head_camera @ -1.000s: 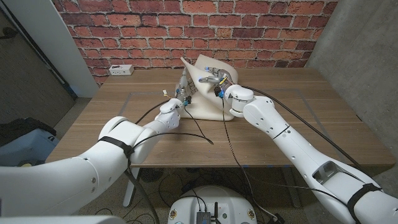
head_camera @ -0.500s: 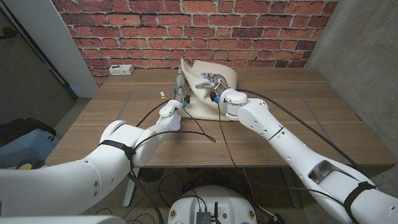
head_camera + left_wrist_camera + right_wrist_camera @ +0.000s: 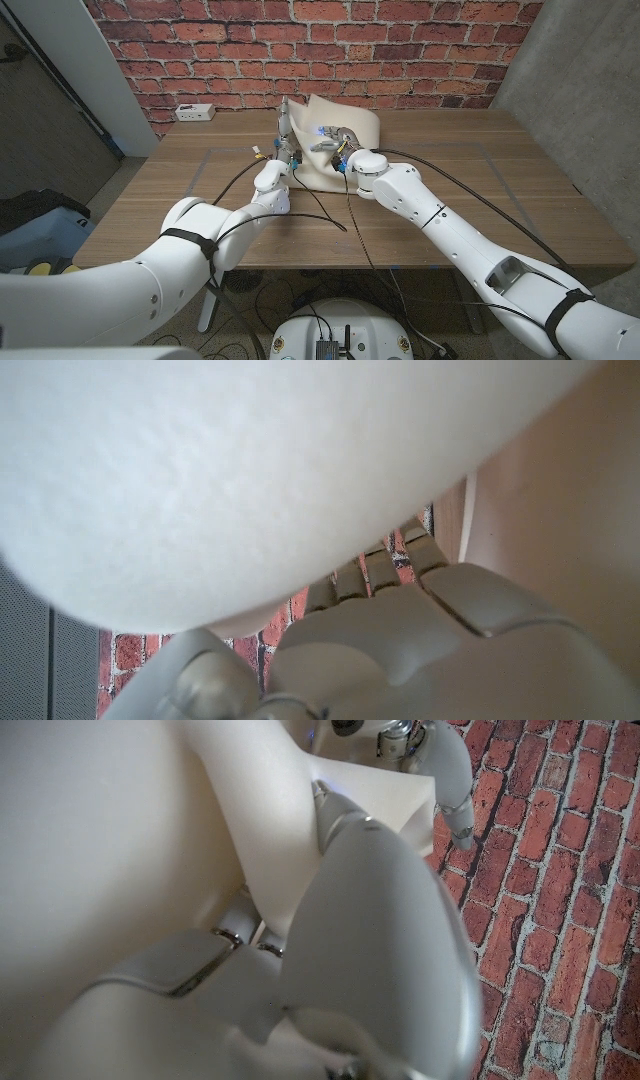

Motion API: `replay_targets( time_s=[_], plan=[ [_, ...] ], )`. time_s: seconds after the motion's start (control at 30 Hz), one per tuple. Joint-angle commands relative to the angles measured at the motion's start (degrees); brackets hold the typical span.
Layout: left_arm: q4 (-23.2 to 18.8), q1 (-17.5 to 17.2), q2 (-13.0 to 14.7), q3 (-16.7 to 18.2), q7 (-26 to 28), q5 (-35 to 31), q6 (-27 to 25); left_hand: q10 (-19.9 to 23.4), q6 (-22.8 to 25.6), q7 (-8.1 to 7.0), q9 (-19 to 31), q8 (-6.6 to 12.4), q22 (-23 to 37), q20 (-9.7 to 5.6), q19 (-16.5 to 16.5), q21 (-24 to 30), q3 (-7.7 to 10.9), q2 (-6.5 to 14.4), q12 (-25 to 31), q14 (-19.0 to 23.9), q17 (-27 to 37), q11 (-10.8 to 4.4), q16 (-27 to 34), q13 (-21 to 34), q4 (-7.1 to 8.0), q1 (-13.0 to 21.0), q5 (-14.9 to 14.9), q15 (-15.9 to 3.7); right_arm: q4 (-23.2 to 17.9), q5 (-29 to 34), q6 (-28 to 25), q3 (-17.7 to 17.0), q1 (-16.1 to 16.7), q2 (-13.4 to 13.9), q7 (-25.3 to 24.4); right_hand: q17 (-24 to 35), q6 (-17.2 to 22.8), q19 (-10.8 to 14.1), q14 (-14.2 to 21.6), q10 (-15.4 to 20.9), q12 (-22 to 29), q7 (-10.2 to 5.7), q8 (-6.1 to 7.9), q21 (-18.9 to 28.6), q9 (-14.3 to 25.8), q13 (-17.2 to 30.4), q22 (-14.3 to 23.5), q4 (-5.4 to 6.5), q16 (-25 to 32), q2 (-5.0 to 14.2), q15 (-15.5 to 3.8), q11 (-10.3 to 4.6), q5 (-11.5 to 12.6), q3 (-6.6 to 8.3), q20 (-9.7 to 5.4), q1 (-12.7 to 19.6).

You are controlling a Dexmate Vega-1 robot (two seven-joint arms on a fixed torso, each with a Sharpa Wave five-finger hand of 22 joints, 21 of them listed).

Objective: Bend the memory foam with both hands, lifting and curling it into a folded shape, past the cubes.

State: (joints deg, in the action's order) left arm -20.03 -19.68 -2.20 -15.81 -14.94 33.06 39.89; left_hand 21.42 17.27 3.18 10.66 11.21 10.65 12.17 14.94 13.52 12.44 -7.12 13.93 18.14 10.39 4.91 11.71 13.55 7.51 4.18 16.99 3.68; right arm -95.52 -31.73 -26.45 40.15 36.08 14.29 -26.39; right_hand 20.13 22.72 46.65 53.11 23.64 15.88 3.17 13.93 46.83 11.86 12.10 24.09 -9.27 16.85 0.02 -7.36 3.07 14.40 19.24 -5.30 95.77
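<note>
A: While the cream-coloured slab of memory foam (image 3: 340, 135) stands in about the same place on the wooden table (image 3: 470, 210) as a second ago, near the red brick wall (image 3: 400, 45), what has changed in its shape?

B: It looks more gathered. The near edge rests on the table, the rest rises into a curl, and the right arm has drawn back and to the left. I judge the fold well under way but not closed.

A: And the hands?

B: The left hand (image 3: 283, 135) rests against the foam's left flap, fingers standing up along it. The right hand (image 3: 338, 138) presses into the hollow of the curl, fingers wrapped on the foam; the right wrist view shows them sunk against it.

A: Room to move?

B: Little behind, since the wall is near the foam's far side. A white power strip (image 3: 192, 111) sits well apart to the left. The table's near half is open, crossed only by black cables (image 3: 322, 205). I see no cubes.
</note>
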Motion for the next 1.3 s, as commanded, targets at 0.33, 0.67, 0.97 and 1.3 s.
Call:
replay_targets(
  time_s=[0.33,0.67,0.97,1.3],
  plan=[
    [-3.9,-3.9,3.8,-6.3,19.4,-9.9,18.9,-2.5,-2.2,-1.64,0.0,-0.52,0.1,-0.03,-1.4,-1.3,0.74,1.3,-1.1,-0.6,0.1,-0.42,-0.6,-0.3,-1.32,2.5,0.8,0.19,10.0,5.0,-1.3,3.5,-2.4,-5.3,-0.1,0.0,0.6,-0.4,0.7,0.6,-0.2,0.19,-0.34,0.5,0.1,0.3,0.3,-0.1,-0.2,0.04,-5.32,0.31,0.3,-0.18,-7.6,0.5],
    [-36.6,-14.1,18.3,-11.8,59.3,-45.4,0.6,-1.9,0.6,-3.5,-0.1,0.86,0.1,-3.69,-2.4,-1.7,3.28,5.4,-0.7,-0.4,0.0,-2.9,-0.4,-0.7,-3.68,7.6,-0.5,-1.35,9.4,8.1,-0.7,4.7,-2.1,-4.9,0.1,0.0,0.6,-0.6,0.7,0.6,-0.3,0.13,-0.41,0.8,0.1,0.3,0.2,-0.06,-0.2,0.05,-5.29,0.23,0.3,-0.21,-7.57,0.5],
    [-49.6,-16.7,25.3,-13.0,62.8,-54.2,-11.4,3.4,6.7,-2.75,0.0,2.08,0.1,-5.84,-1.1,-1.2,3.68,6.4,1.0,4.8,0.1,-3.84,0.9,-0.9,-4.58,8.7,-2.7,-2.75,7.9,12.0,0.1,6.6,-1.7,-3.9,0.8,0.1,0.5,-0.7,0.6,0.5,-0.4,0.11,-0.54,1.0,0.1,0.3,0.2,-0.06,-0.3,0.0,-5.3,0.27,0.2,-0.25,-7.56,0.5],
    [-64.2,-18.5,31.8,-12.8,55.3,-57.4,-27.2,1.8,9.0,-4.55,0.0,1.75,0.1,-6.4,-3.2,-1.9,6.66,11.8,-0.1,2.7,0.2,-6.26,-0.4,-1.1,-5.28,11.1,-4.0,-3.84,6.0,13.1,-0.6,6.1,-0.9,-3.5,1.1,0.1,0.4,-0.8,0.6,0.5,-0.5,0.05,-0.62,1.2,0.1,0.3,0.1,-0.06,-0.3,-0.02,-5.29,0.29,0.2,-0.27,-7.56,0.5]
  ],
)
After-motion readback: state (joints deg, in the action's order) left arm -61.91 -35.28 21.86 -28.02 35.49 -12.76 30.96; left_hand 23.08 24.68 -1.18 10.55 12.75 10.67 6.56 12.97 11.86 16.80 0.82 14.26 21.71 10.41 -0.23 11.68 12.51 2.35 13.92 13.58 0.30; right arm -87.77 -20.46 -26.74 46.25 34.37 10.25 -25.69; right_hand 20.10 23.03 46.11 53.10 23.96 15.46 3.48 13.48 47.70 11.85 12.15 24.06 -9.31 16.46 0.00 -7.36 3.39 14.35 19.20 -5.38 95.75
